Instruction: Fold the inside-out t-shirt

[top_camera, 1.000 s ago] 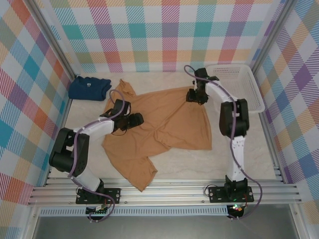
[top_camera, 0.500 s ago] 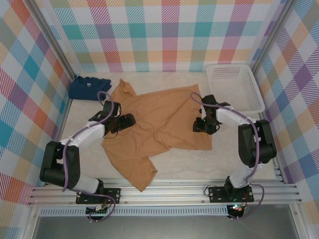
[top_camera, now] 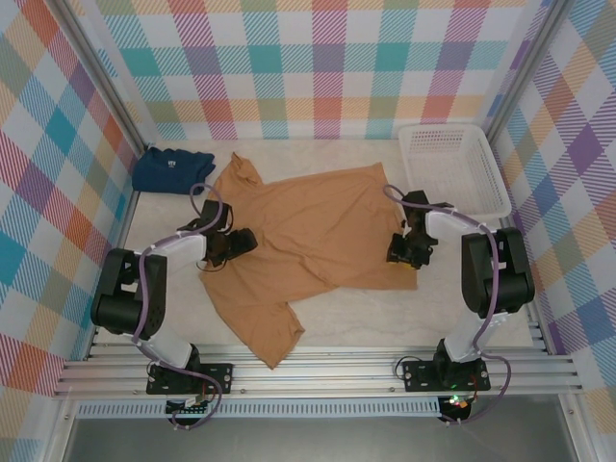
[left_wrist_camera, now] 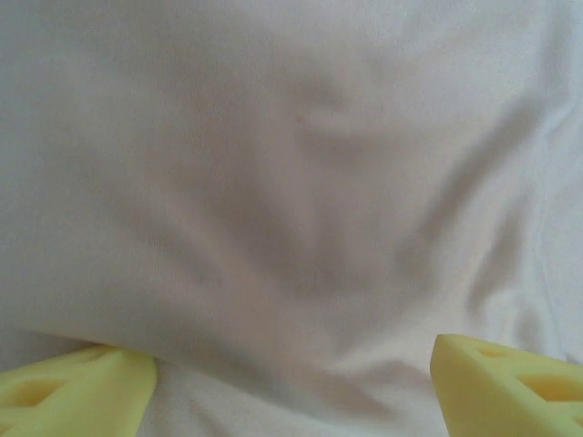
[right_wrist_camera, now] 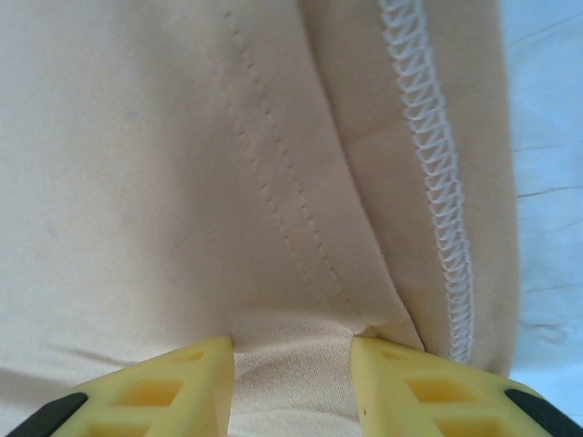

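currently the inside-out t-shirt (top_camera: 308, 231) is seen spread, wrinkled, over the middle of the table (top_camera: 385, 318), with one sleeve thrown toward 11 o'clock and a loose flap trailing toward 7 o'clock. the left gripper (top_camera: 241, 243) is set down on the shirt's 9 o'clock edge. in the left wrist view its yellow fingers (left_wrist_camera: 73, 387) are held wide apart, and pale, blurred cloth is stretched between and beyond them, so nothing is gripped there. the right gripper (top_camera: 408, 252) is placed at the shirt's 3 o'clock hem. in the right wrist view its fingers (right_wrist_camera: 182, 382) are drawn partway together with a raised fold of tan cloth between them, beside a white overlock seam (right_wrist_camera: 437, 182). whether that fold is truly clamped cannot be told. a folded navy shirt (top_camera: 173, 168) is laid at 10 o'clock, and a white basket (top_camera: 496, 173) is kept at 2 o'clock.
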Tool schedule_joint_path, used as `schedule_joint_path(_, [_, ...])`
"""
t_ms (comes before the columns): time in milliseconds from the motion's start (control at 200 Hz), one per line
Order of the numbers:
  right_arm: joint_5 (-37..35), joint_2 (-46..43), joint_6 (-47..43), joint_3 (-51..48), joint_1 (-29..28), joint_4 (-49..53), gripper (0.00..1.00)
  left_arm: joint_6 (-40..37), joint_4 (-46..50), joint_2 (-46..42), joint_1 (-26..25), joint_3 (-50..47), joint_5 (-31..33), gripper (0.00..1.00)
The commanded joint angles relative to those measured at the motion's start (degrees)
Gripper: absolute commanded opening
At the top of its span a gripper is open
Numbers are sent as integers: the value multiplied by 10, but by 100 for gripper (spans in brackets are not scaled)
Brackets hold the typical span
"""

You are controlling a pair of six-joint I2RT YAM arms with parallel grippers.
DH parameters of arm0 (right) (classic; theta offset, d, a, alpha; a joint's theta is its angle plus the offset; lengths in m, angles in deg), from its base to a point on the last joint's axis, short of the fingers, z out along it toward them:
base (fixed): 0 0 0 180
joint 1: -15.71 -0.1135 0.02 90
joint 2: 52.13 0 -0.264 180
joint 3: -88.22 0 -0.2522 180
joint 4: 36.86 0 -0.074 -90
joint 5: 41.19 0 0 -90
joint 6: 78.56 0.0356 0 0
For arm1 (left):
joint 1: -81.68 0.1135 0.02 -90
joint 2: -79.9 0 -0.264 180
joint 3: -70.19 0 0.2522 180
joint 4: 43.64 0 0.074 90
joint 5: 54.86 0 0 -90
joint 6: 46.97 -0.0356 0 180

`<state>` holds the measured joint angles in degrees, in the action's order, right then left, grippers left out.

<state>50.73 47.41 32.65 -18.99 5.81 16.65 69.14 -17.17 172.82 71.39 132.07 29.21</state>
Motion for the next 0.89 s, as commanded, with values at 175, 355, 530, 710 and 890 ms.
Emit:
schedule_joint_path(175, [-39,4,7,0,31,3,39,-33,16,69,6,68,3,81])
schedule_joint_path(355, [12,-33,0,0,23,-17,43,-35,27,34,5,74,-24,81])
schedule_joint_path(530, [45,-100,-6,-22,4,-47,45,-33,67,-91,-24,-1,-43,82])
schedule_joint_path(710, [35,-86,3,0,-45,-118,46,5,106,-168,-101,-67,-88,83])
schedule_joint_path(890, [-6,23,-6,78,-56,-123,45,63,110,-191,-165,-124,-124,82])
